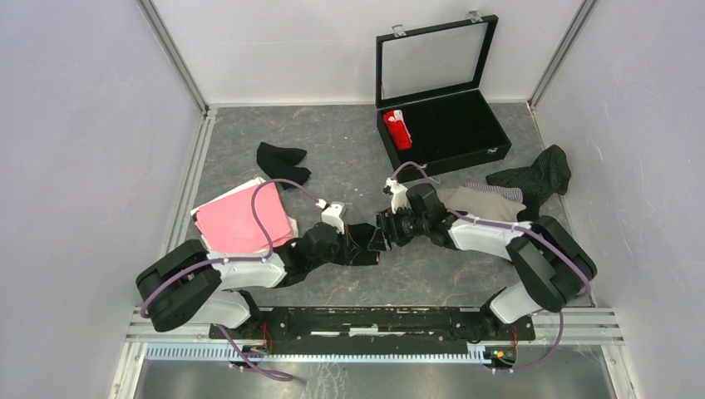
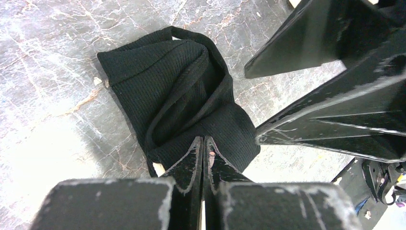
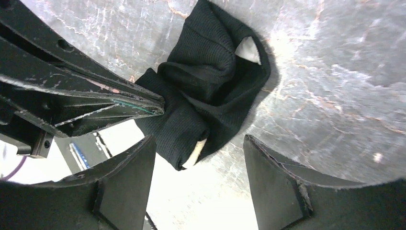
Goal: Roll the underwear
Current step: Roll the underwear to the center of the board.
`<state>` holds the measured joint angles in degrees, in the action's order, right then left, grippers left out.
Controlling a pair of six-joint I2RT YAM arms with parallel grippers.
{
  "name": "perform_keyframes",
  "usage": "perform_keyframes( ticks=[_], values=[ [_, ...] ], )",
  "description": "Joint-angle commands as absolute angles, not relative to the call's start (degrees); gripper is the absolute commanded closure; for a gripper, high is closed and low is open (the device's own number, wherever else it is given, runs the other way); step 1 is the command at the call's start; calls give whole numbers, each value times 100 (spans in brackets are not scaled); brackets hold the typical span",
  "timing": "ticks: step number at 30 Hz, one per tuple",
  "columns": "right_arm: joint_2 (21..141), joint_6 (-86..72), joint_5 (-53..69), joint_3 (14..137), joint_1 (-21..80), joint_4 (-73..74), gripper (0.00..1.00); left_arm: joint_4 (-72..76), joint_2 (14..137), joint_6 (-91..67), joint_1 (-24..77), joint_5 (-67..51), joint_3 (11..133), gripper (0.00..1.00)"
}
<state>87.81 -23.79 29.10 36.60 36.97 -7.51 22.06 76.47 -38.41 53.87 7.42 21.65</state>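
1. The black ribbed cloth underwear (image 2: 172, 81) lay bunched and half folded on the grey marbled table (image 2: 48, 57). It sat near the table's middle, between the two arms, with a pale label peeking out at one edge.
2. The left gripper (image 2: 203, 143) had its jaws pressed together at the garment's near edge and seemed to be nipping a fold of it. The right gripper (image 3: 198, 143) hung spread wide over the other end with nothing in it.
3. The step in hand looked like tightening this piece into a roll. It would go best if the left pinch anchored the fold while the right closed on the loose outer flap only, not the whole bundle, and turned it over toward the anchor.
4. The two sets of fingers were very close together, so the right needed a low, slow approach to avoid striking the left.
5. The knit looked springy, and a loose roll would likely fall open.
6. One red rolled garment (image 1: 397, 129) sat in the rigid black glass-lidded case (image 1: 465, 141). The pink flat garment (image 1: 241, 220) lay well apart to the left.
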Motion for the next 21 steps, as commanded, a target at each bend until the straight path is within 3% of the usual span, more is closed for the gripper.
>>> perform_keyframes(
  ticks=[1,6,11,21],
  values=[
    [8101,-1641,2049,3594,3695,-452,27,1415,8012,-3933,5388,908,2038,98],
    [7302,-730,1326,3183,3838,-1137,26,1379,8009,-3976,5383,911,2022,98],
    [6588,1179,354,2684,4876,-1994,23,1351,7993,-4021,5388,959,1987,98],
    [6542,3975,360,1761,6450,-2894,27,1354,8057,-4034,5386,957,1995,98]
  ],
)
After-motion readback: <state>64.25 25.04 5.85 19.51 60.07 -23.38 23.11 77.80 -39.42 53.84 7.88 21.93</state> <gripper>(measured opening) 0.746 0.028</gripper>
